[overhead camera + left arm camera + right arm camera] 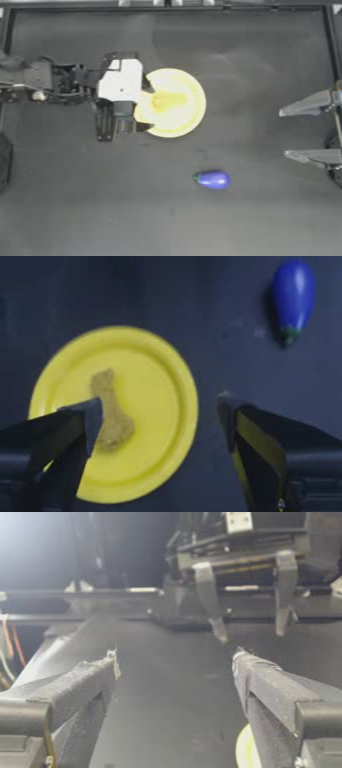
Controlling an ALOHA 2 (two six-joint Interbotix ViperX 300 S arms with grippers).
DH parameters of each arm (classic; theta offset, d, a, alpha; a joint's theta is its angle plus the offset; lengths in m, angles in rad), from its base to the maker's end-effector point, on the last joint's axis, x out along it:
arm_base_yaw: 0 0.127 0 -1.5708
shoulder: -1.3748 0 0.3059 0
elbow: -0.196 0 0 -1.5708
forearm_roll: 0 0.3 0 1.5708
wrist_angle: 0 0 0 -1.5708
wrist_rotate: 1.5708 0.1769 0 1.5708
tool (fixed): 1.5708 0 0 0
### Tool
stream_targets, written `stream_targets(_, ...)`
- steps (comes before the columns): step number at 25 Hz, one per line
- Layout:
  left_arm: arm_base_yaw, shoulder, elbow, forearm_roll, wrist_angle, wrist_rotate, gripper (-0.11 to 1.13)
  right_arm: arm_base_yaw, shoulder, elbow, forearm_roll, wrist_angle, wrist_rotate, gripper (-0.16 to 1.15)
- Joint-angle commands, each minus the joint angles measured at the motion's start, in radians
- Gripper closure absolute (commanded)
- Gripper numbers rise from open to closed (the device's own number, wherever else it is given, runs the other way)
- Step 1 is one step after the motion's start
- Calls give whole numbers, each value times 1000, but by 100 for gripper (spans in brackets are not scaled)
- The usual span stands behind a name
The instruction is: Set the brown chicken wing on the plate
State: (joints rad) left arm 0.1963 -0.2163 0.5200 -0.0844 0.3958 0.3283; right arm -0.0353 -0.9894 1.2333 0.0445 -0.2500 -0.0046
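blue-purple eggplant (213,179) on dark table (80,200)

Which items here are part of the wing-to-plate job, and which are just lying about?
Part of the job:
- brown chicken wing, lying on the plate
- plate
- left hand, open above the plate

Lying about:
- eggplant, on the table apart from the plate
- right hand, open, parked at the right edge

Small lumpy golden-brown toy chicken wing (166,101) lies on large round yellow plate (189,117), mid-table. Blue-purple toy eggplant (214,179) on dark table (80,210), well apart from plate.
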Motion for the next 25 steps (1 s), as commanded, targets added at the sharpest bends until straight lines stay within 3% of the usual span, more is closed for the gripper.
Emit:
stream_targets(1,-32,-101,32,-3,-63,-29,3,0,3,-21,3,-5,0,-1)
stream_targets(13,-110,-336,275,-55,-327,-121,3,0,3,-23,3,-5,2,-1)
stream_targets(25,-135,-483,410,-78,-437,-124,4,0,3,-23,3,0,3,-1)
